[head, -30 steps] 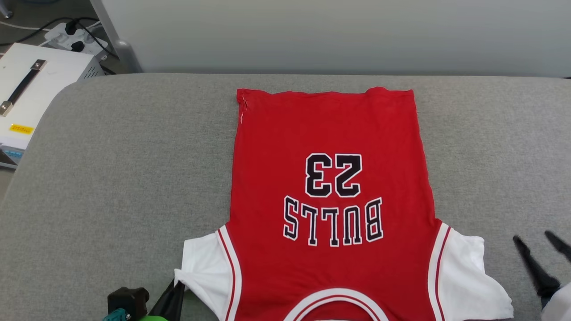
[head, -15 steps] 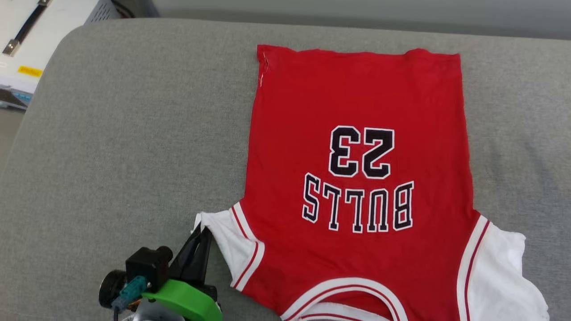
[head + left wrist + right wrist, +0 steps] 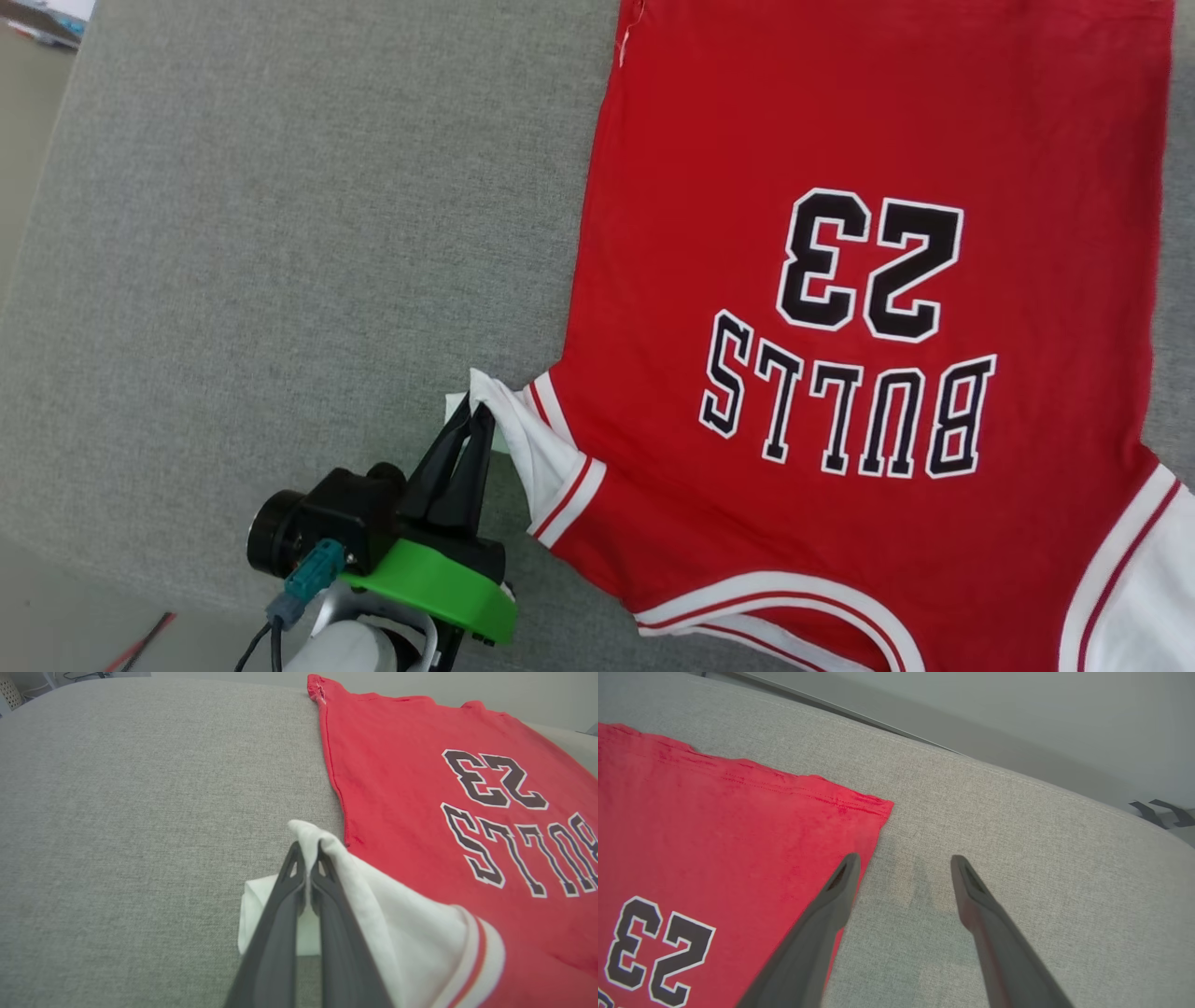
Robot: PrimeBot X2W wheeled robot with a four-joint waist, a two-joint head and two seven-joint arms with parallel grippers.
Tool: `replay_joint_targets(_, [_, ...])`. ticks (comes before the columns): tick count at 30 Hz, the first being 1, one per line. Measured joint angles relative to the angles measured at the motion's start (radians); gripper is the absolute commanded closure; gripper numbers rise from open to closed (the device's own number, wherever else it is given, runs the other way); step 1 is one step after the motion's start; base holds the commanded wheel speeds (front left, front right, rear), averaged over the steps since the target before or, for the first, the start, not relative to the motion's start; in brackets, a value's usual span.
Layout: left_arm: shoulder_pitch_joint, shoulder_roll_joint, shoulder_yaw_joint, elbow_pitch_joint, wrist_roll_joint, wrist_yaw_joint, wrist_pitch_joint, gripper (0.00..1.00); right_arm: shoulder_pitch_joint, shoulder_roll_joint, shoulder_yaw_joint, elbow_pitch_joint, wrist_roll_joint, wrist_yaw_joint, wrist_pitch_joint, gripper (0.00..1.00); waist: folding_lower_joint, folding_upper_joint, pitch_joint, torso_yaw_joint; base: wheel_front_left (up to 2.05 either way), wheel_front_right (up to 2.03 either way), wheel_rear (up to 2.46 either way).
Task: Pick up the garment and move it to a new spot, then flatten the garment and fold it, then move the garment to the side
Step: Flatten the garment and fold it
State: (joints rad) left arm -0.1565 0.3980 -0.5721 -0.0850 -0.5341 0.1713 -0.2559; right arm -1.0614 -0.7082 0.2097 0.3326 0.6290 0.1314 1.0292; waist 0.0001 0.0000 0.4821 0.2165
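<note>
Pinching only the white sleeve tip point(image 3: 369, 891) of the red BULLS 23 jersey T-shirt point(image 3: 840, 121), the left hand point(image 3: 307, 848) might lose it mid-fold, right hand point(image 3: 903, 861) spread, holding nothing

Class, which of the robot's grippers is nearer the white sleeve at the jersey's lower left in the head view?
Left. The left gripper is shut on that sleeve; the right gripper hangs open over the opposite side edge of the garment, near its hem corner.
</note>
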Motion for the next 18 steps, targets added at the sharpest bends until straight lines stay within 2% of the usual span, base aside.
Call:
replay_joint_targets(5, [-0.017, -0.028, 0.0, -0.009, 0.016, -0.019, 0.0, 1.0, -0.051, 0.029, 0.003, 0.087, -0.043, 0.0, 0.007, 0.0, 0.0, 0.0, 0.067, 0.038, 0.0, 0.0, 0.0])
replay_joint_targets(11, [-0.044, -0.059, -0.002, 0.007, 0.042, -0.049, 0.0, 1.0, -0.04, 0.055, 0.024, 0.149, -0.045, 0.0, -0.016, 0.0, 0.0001, 0.0, 0.129, 0.081, 0.0, 0.0, 0.0])
replay_joint_targets(17, [-0.045, -0.085, 0.003, 0.035, 0.054, -0.072, 0.0, 1.0, -0.006, 0.007, 0.041, 0.157, -0.033, 0.0, 0.001, 0.0, 0.0, 0.0, 0.15, 0.113, 0.0, 0.0, 0.0])
replay_joint_targets(18, [-0.045, -0.088, 0.007, 0.039, 0.055, -0.076, 0.0, 1.0, -0.002, 0.005, 0.038, 0.155, -0.024, 0.0, 0.001, 0.57, 0.0, 0.0, 0.148, 0.115, 0.0, 0.0, 0.0])
